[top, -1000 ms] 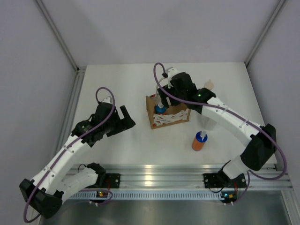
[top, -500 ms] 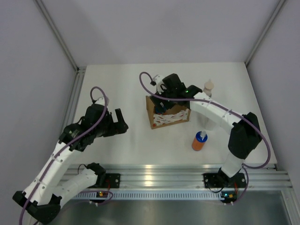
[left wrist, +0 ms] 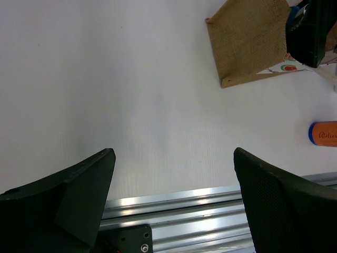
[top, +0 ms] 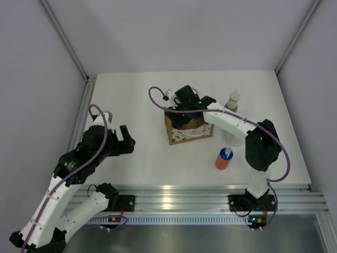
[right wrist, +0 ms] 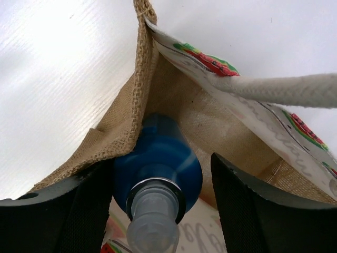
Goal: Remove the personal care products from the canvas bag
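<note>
I am looking down on the white table [top: 131, 100], with a metal rail [top: 174, 192] along its near edge. The left arm [top: 68, 168] sits folded back on its own side, well apart from everything else. The right arm [top: 231, 124] reaches across toward the middle and bends down over the canvas bag [top: 190, 132], which stands upright near the centre of the table with its red-and-white patterned face toward me.

A grey-green bottle [top: 233, 100] with a cream cap stands on the table just beyond the right arm, on the right and further back than the bag. An orange bottle [top: 224, 158] with a blue-and-white top stands on the near right, apart from the bag. From the right wrist I can see a second bottle [right wrist: 163, 142] inside the bag, tucked into a corner against the brown fabric wall, its blue top and clear nozzle pointing up at the camera. The bag's cream handle [right wrist: 284, 89] crosses above it.

The right gripper [right wrist: 160, 174] is down in the bag's mouth, with its jaws apart on either side of that blue top. The left one is against it or nearly so, while I see a sliver of gap on the right. The left gripper [left wrist: 174, 153] hangs over bare table with its jaws spread wide and nothing between them.
</note>
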